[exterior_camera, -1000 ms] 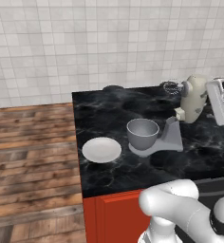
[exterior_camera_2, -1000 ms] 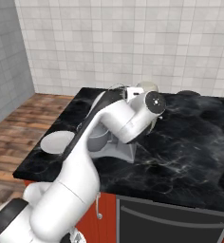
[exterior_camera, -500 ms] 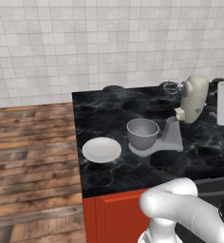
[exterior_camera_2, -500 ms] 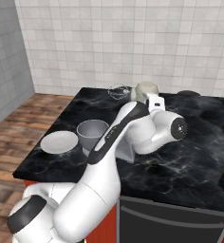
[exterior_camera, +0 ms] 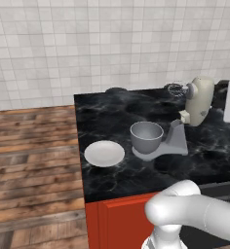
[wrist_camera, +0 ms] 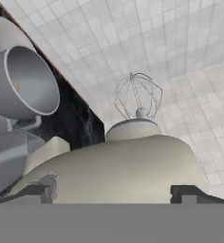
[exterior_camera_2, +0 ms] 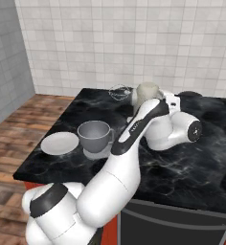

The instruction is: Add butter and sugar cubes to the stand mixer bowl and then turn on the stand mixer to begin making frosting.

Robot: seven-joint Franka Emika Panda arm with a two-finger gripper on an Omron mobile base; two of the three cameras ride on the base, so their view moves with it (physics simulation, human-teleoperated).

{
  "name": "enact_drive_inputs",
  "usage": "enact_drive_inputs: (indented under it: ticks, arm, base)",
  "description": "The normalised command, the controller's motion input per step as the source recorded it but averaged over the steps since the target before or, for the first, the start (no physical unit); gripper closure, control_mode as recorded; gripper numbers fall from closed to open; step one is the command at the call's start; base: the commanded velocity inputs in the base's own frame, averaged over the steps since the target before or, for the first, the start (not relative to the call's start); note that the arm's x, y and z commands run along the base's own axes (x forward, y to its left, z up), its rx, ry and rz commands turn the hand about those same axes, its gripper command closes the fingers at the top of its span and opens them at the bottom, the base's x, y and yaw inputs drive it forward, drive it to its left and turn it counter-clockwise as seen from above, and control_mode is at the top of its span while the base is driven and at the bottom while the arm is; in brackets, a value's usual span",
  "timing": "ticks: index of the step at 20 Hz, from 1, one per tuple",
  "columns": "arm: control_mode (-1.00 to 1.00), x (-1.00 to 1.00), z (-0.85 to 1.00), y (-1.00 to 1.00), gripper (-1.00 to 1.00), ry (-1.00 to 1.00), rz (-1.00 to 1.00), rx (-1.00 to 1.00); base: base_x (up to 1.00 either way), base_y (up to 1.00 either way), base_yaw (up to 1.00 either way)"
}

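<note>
The stand mixer (exterior_camera: 200, 99) stands at the back right of the black counter, its cream head (wrist_camera: 128, 166) tilted up and the wire whisk (wrist_camera: 138, 97) bare. The grey stand mixer bowl (exterior_camera: 146, 136) sits on the mixer's flat grey base (exterior_camera: 171, 145). In the hand view a tiny tan speck (wrist_camera: 16, 87) shows on the bowl's inner wall (wrist_camera: 26, 83). I cannot tell whether it is the butter or the sugar cubes. My gripper (wrist_camera: 116, 194) is open right behind the mixer head, one dark fingertip (wrist_camera: 38, 192) on each side of it. In the right base view my gripper (exterior_camera_2: 166, 99) is beside the head (exterior_camera_2: 148, 93).
A flat white plate (exterior_camera: 104, 153) lies left of the bowl near the counter's left edge. The tiled wall rises behind the counter, a wooden floor lies to the left, and red cabinet fronts are below. My arm (exterior_camera_2: 134, 139) arcs over the counter's middle.
The arm has swung right, away from the bowl, and the hand now sits behind the mixer head. Its jaws stayed wide. Bowl, plate and mixer have not moved.
</note>
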Motion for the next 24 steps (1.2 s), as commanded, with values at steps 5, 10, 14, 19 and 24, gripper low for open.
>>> enact_drive_inputs:
  ticks: [5, 10, 14, 19, 24]
  arm:
    - [-1.0, 0.19, 0.07, -0.18, -1.0, -0.07, 0.0, 0.04]
    - [-1.0, 0.5, -0.01, 0.08, -1.0, -0.02, 0.01, 0.01]
    - [-1.0, 0.66, -0.09, 0.11, -1.0, 0.0, 0.03, 0.0]
    - [-1.0, 0.25, -0.01, 0.37, -1.0, 0.0, 0.07, 0.0]
    - [-1.0, 0.0, -0.11, 1.0, -1.0, 0.0, 0.14, -0.04]
  base:
    - [0.0, 0.0, 0.0]
    - [0.0, 0.0, 0.0]
    - [0.0, 0.0, 0.0]
    - [0.0, 0.0, 0.0]
    - [0.0, 0.0, 0.0]
